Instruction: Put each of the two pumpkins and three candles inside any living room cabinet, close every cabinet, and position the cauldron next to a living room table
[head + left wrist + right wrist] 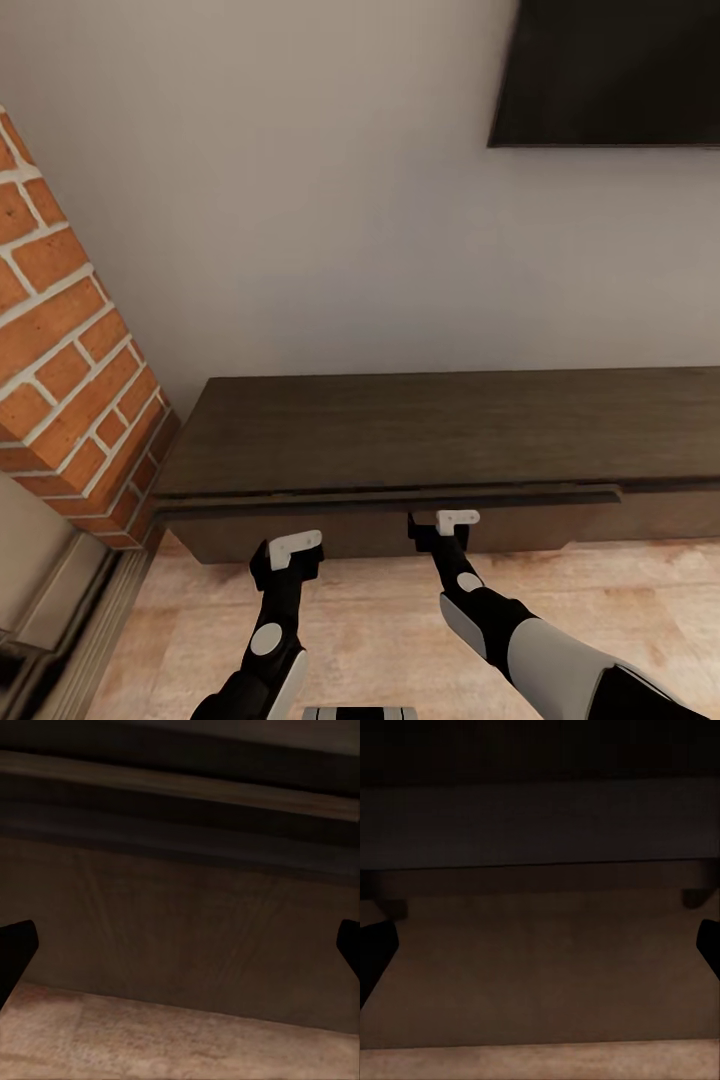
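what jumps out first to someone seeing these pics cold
The long dark-brown cabinet against the grey wall, with both grippers at its front: the right gripper right under the top's edge, the left gripper lower, over the wood floor. Red brickwork stands at left.

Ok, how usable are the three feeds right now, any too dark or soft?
Head view: evenly lit and sharp on the cabinet, with a shadow band under its top edge. Left wrist view: dim and soft, though the drawer front grain still reads. Right wrist view: darkest, the cabinet's underside in deep shadow, detail mostly lost.
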{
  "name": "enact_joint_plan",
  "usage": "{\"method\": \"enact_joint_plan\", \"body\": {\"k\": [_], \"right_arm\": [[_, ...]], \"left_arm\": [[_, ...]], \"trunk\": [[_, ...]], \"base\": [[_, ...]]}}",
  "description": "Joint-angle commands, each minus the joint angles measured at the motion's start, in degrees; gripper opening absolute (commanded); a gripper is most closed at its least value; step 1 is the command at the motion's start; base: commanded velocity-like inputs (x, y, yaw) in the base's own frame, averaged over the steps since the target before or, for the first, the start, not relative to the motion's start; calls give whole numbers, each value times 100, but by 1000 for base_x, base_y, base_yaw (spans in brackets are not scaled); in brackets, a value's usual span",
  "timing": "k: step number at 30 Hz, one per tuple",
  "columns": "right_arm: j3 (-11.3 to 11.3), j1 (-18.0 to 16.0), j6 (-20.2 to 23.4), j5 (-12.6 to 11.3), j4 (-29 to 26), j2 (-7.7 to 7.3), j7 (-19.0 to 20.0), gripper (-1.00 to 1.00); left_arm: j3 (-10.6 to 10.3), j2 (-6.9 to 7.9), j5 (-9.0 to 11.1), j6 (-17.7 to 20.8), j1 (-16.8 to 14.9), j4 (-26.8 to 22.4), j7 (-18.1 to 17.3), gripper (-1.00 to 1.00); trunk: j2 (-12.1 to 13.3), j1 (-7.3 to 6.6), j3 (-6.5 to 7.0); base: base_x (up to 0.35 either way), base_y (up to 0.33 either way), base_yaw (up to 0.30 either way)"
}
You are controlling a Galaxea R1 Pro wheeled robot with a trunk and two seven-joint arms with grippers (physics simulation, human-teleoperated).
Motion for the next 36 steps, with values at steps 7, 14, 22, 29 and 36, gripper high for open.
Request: {"method": "enact_joint_plan", "body": {"k": [7, 14, 22, 29, 36], "right_arm": [[47, -6, -18, -28, -1, -4, -37, 100], [47, -6, -18, -28, 0, -3, -34, 100], [47, -6, -18, -28, -1, -3, -33, 100], [31, -6, 95, -52, -1, 26, -40, 100], [-216, -33, 2264, -115, -191, 92, -234, 100]], "left_arm": [[-23, 3, 57, -37, -4, -4, 29, 100], [-23, 3, 56, -40, -4, -11, 30, 100], [-24, 3, 63, -27, -4, -13, 29, 100], [-16, 3, 73, 83, -4, -31, 8, 100], [23, -7, 113, 2902, -4, -1319, 9, 100]], "trunk": [[-2, -1, -4], [-2, -1, -4], [-2, -1, -4], [-2, -1, -4], [-2, -1, -4]], "base": [[5, 4, 0], [46, 41, 0], [-273, 1, 0], [-347, 0, 0], [-346, 0, 0]]}}
